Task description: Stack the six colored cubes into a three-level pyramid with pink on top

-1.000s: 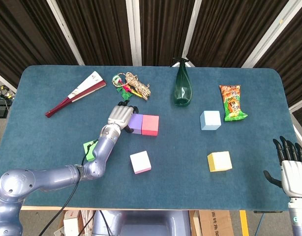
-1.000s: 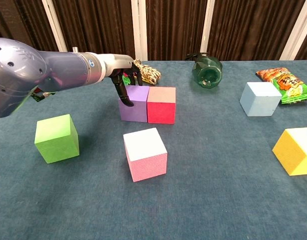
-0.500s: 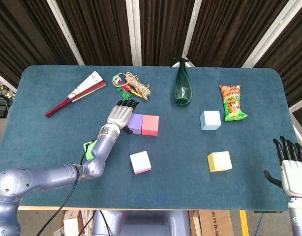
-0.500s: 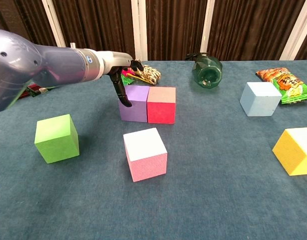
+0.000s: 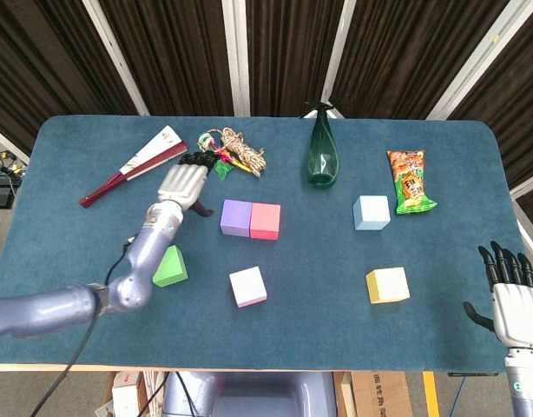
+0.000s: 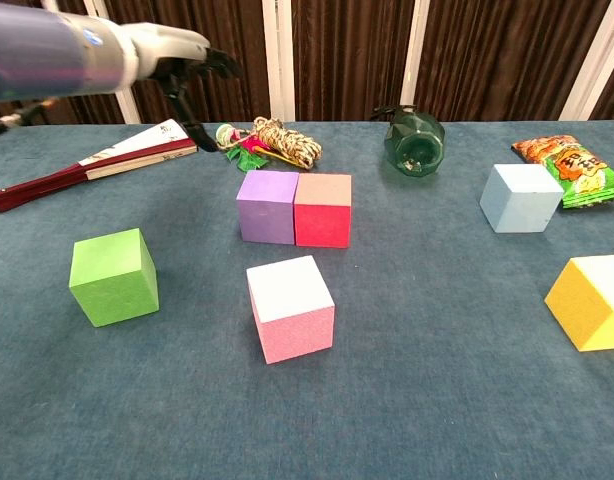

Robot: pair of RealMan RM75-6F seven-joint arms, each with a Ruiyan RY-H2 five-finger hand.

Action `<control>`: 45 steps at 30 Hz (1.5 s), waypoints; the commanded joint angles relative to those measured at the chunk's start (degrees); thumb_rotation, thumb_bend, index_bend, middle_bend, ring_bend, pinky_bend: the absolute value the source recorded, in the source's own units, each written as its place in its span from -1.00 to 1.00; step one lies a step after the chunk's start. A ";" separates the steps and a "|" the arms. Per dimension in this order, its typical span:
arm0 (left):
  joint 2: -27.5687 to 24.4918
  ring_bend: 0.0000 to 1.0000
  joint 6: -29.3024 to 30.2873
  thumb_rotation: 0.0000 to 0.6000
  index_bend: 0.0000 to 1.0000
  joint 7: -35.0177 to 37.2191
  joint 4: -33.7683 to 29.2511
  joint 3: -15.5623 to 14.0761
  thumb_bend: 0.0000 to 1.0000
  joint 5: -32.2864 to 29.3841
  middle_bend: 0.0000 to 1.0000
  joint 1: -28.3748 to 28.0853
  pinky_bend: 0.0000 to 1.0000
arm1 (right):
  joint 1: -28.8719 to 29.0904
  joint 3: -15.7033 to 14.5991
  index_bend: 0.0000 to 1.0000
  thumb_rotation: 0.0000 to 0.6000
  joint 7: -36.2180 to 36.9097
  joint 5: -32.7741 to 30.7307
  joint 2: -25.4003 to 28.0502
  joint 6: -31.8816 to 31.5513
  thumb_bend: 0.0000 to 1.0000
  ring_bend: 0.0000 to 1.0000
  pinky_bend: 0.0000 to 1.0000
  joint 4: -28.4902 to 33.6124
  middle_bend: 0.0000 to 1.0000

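I start with the table [image 5: 275, 347], blue cloth edge to edge. My left hand [image 5: 181, 184] hangs in the air above the far-left part, fingers spread and holding nothing, clear of every cube. My right hand [image 5: 509, 300] sits off the near-right corner, fingers level, pointing forward and apart, also empty.

The green bottle [image 5: 322, 155] lies near the middle of the far edge, the folded fan [image 5: 134, 165] toward the far-left corner, the rope bundle [image 5: 234, 149] between them, and the snack packet [image 5: 410, 181] toward the far-right.

The cubes all rest on the cloth, none stacked yet. Purple cube [image 5: 236, 217] and red cube [image 5: 265, 221] touch side by side near the table's centre, what I take as the start of the base row. The light blue cube [image 5: 371, 212] sits right of centre, the yellow cube [image 5: 387, 285] toward the near-right corner, the green cube [image 5: 170, 267] toward the near-left, and the pink cube [image 5: 247, 286] near the middle of the near edge.

I judge them light, rigid blocks with flat, fairly smooth faces, so I would take each by two opposite side faces, squarely, to keep it from twisting.
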State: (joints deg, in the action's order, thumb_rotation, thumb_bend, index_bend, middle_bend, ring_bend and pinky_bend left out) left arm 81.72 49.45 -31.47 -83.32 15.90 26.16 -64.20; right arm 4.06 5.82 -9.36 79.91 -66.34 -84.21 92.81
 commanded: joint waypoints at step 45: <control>-12.38 -1.00 33.17 1.00 -0.72 30.10 -4.61 -17.53 -0.59 51.23 -0.90 45.84 -0.93 | 17.99 7.51 -0.83 1.00 -0.79 -14.12 13.08 27.65 -0.52 -0.87 -0.93 15.82 -0.99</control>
State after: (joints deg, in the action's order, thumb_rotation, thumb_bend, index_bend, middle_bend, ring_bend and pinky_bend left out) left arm 69.46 82.86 -1.13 -87.73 -1.84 77.57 -18.38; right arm 16.61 9.77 -6.49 73.09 -57.05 -62.97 103.84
